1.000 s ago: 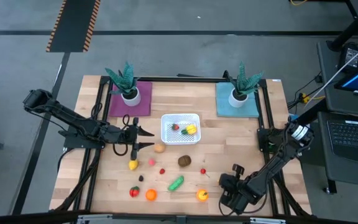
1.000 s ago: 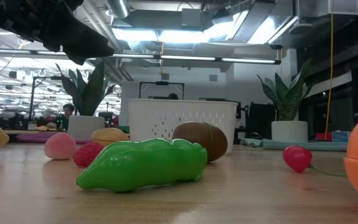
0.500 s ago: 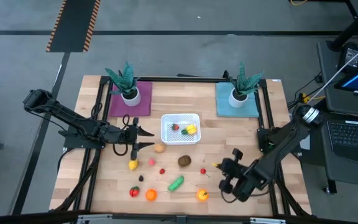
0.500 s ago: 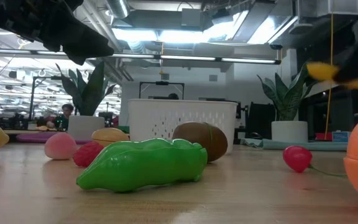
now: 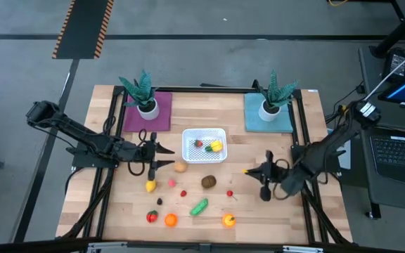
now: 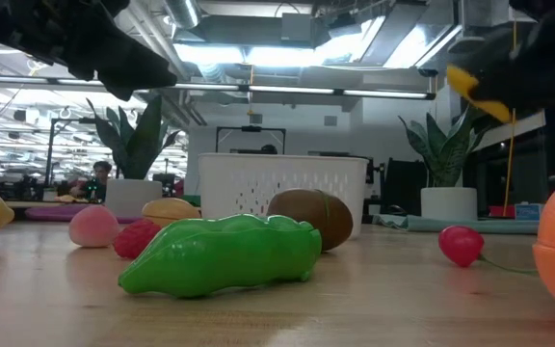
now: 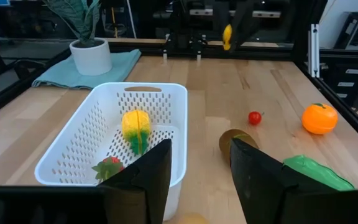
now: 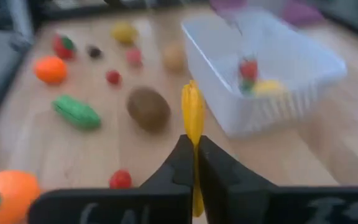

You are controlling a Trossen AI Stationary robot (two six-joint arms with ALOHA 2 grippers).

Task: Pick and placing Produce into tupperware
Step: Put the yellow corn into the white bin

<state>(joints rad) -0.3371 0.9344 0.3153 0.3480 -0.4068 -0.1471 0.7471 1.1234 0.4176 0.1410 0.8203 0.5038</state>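
Right gripper [image 5: 252, 171]: raised above the table, well to the right of the tupperware [image 5: 204, 145] and slightly nearer the front edge; its fingers are pinched tight on a thin yellow piece [image 8: 192, 118].
Yellow piece, look: slim, flat, elongated and plain yellow, like a small banana or pepper strip; in the low view it shows as a yellow sliver high up.
Yellow piece, axis: in the right wrist view its long axis runs straight out from between the fingertips, with its free tip toward the tupperware; in the high view only a small yellow tip shows at the fingertips, on the side facing the tupperware.
Left gripper [image 5: 166, 157]: hovers just left of the tupperware's front left corner, fingers partly spread with nothing between them.
Tupperware: white, slotted walls, rounded corners, at the middle of the table; inside lie a yellow piece with green [image 7: 136, 127] and a red piece with a green top [image 7: 109, 167].
Brown fruit [image 5: 209, 182]: on the table just in front of the tupperware.
Tan piece [image 5: 181, 167]: beside the tupperware's front left corner.
Green piece [image 5: 200, 206]: elongated, lying farther forward of the tupperware, its long axis diagonal.
Orange fruit [image 5: 228, 220]: near the front edge, right of the green piece.
Potted plants [image 5: 141, 93]: two behind the tupperware, each on a coloured mat.
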